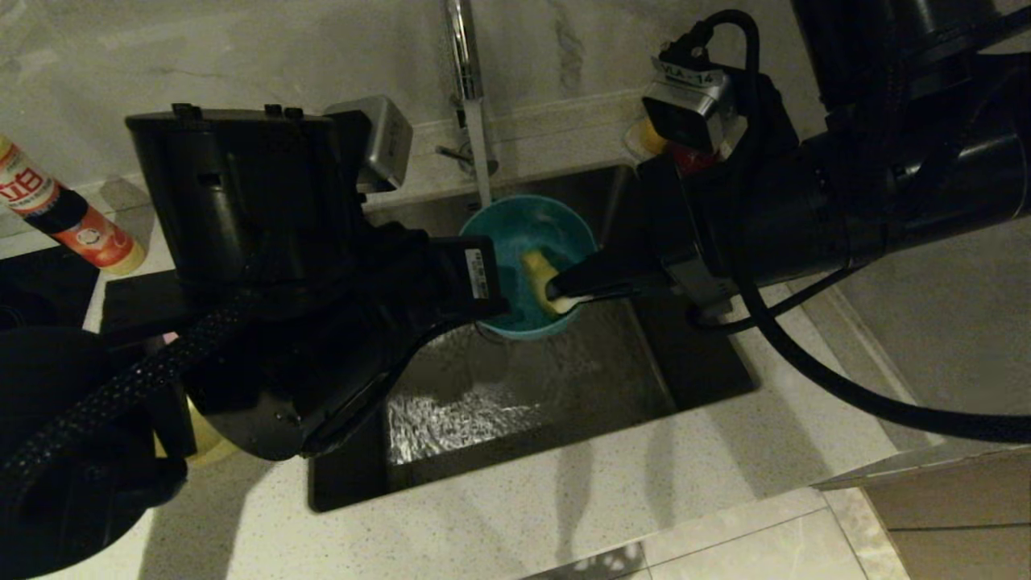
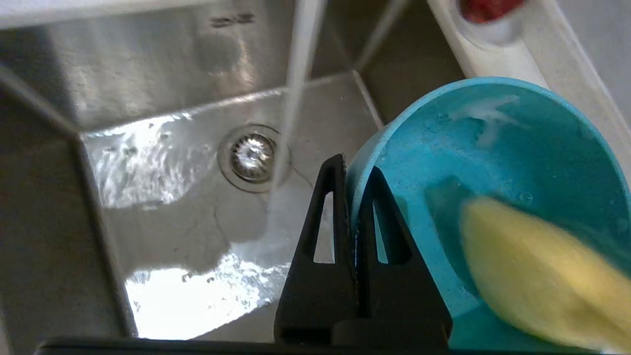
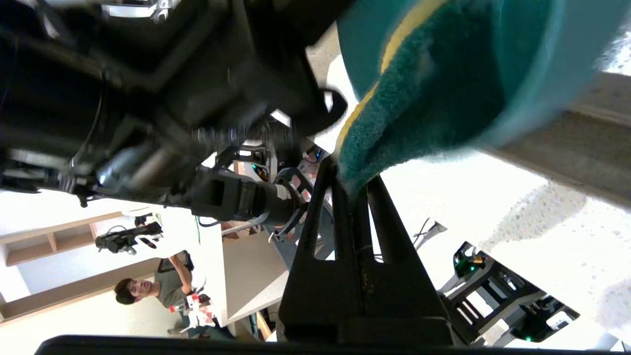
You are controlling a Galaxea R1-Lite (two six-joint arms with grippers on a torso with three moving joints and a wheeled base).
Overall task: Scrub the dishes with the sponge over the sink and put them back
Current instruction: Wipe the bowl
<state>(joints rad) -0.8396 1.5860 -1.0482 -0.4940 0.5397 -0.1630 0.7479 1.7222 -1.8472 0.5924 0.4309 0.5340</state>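
Nearest the head camera, at centre left of the frame, the left gripper (image 2: 351, 197) was seen clamped shut on the near rim of the round light blue plastic bowl (image 1: 527, 270), which was held tilted over the square brushed steel sink (image 1: 532, 387). From the right of the frame, the right gripper (image 3: 352, 190) was closed on the thin floppy sponge (image 3: 424, 88), dark green on one face and yellow on the other, and the sponge was pressed inside the bowl. Water was seen running from the tall chrome tap (image 1: 467, 72) just behind the bowl. Scrubbing of this bowl was judged under way; its return remained undone, and the other bowls' state could not be told.
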